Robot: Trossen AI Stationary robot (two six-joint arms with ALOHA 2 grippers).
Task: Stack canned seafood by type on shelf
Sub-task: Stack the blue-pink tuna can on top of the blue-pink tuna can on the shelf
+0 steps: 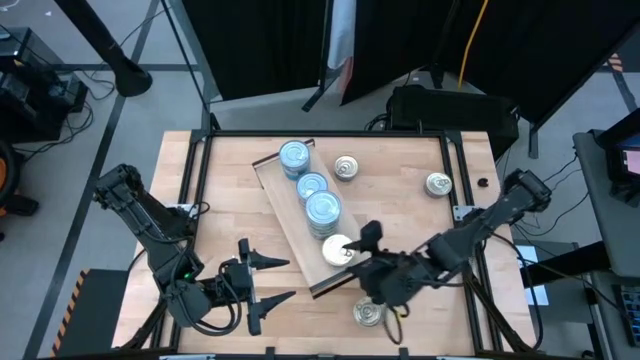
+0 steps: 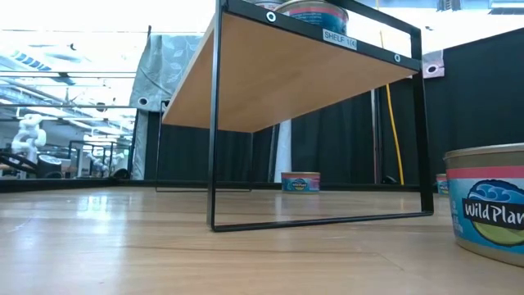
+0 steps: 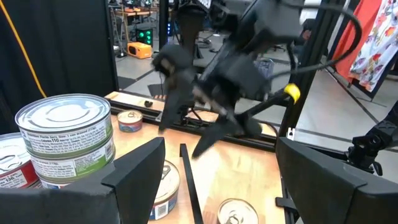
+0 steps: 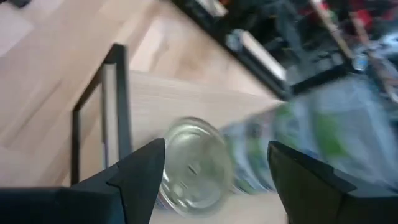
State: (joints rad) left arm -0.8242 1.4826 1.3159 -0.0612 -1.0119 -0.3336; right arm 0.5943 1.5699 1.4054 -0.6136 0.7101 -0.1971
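A long rectangular light-wood shelf on a thin black metal frame stands near the middle of the pale wooden tabletop, its long axis running diagonally from the far left toward the near right in the high view. Along its top sit round flat tins with light-blue lids in a row of three, the nearest a stack, and at the near end a single tin with a plain silvery-gold pull-tab top.

The right gripper hangs just beside that silvery tin at the shelf's near end, its two dark fingers spread apart and holding nothing; in the right wrist view the tin's shiny lid shows between the fingers, with the blue-labelled tins behind it smeared into a blur. The left gripper waits over the near left of the table, its fingers also parted and empty.

Three more silvery-topped tins lie loose on the tabletop — one just past the shelf's far side, one well off to the right, one at the near edge beneath the right arm.

From table height the shelf's underside fills the upper picture and the labelled side of one tin and part of another show above it; a white label on the front rail reads "SHELF", the rest too small to be sure of. A tin at that picture's right edge is cut off — its blue and green label reads "Wild Pla".
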